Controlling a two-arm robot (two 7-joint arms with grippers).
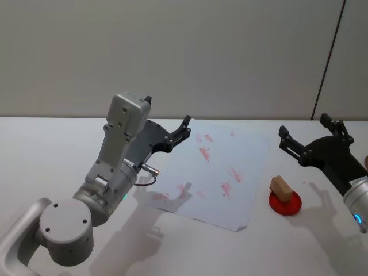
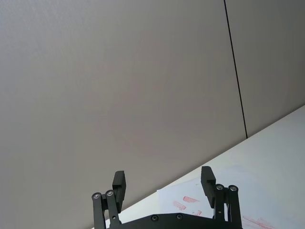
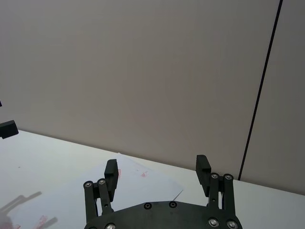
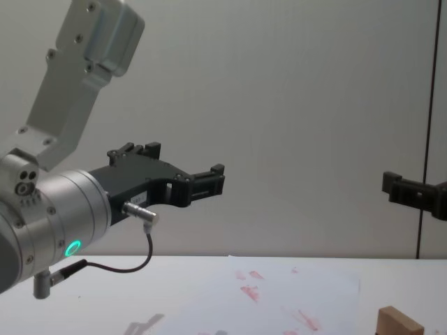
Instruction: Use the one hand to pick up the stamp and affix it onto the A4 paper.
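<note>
**Right claw.** The right claw (image 1: pixel 303 126) is released, its jaws spread wide with nothing between them. It hangs above the right side of the worktop (image 1: pixel 52 149), points toward the back wall and is raised well clear of the stamp.

**Stamp.** The stamp (image 1: pixel 281 188) is a light wooden block on a round red pad (image 1: pixel 286 205). It stands just beside the right edge of the A4 paper (image 1: pixel 218 172), nearer the robot than the claw and a little to its left.

**Step in hand.** By my judgement this is the approach and pick-up, not yet begun.
- Tip the claw downward and centre it over the block.
- Turn the wrist so the jaws meet two opposite side faces squarely, because the block lies askew to the paper's edge.
- Close on the upper part of the block so the fingertips keep off the pad.
- Lift straight up before travelling, in case the pad clings.

Whether the block sits flat on the pad cannot be told for certain from these views.

**Room for moving.** The way from pad to paper is short and nothing stands in it. Red marks run across the middle of the sheet, and the right-hand part nearest the pad looks barer. The left claw (image 1: pixel 185 127), likewise released, hovers at the sheet's far left corner, so you should keep your press to the right half. Stay inside the sheet's near right edge so that the whole face lands on paper.
</note>
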